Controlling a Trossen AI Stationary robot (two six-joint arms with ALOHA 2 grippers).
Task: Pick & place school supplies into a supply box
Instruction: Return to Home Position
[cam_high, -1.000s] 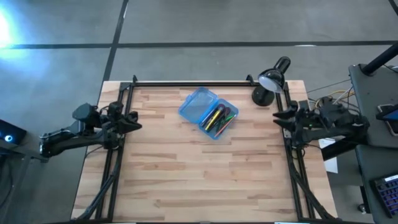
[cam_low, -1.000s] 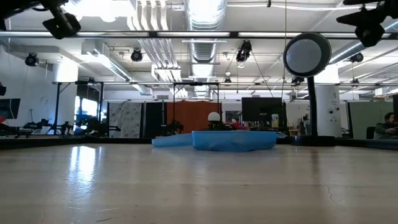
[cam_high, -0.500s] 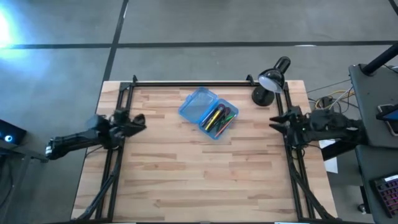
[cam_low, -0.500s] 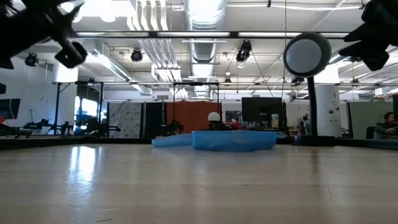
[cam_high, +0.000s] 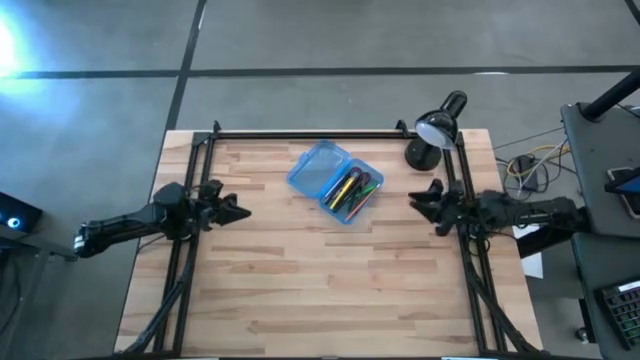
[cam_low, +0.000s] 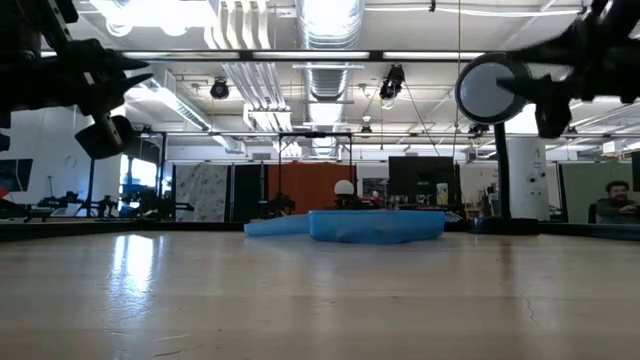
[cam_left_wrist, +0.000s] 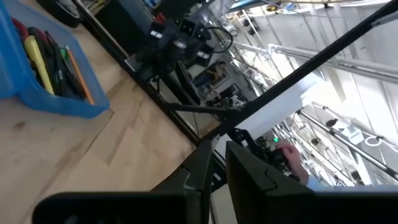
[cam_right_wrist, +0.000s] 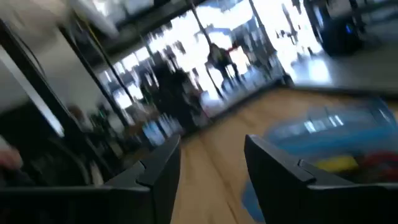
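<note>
The translucent blue supply box (cam_high: 335, 182) lies open in the far middle of the table, its two halves flat on the wood. The half nearer the right edge holds the pens and pencils (cam_high: 352, 192), among them yellow, green, orange and dark ones (cam_left_wrist: 53, 56). Something red shows at one end of that half. My left gripper (cam_high: 236, 212) hovers over the left part of the table, shut, pointing at the box. My right gripper (cam_high: 420, 203) hovers over the right part, open, also facing the box (cam_right_wrist: 323, 137). Neither touches anything.
A black desk lamp (cam_high: 437, 128) stands at the far right corner, just beyond my right gripper; its round head shows high in the low view (cam_low: 493, 88). Black frame rails (cam_high: 320, 134) run along the far, left and right edges. Bare wood lies in front of the box.
Both arms have swung inward from the side rails toward the box. My left gripper moved toward the table's right and slightly nearer; my right gripper moved toward the table's left. Both dropped lower in the low view. The box and its contents stayed still.
</note>
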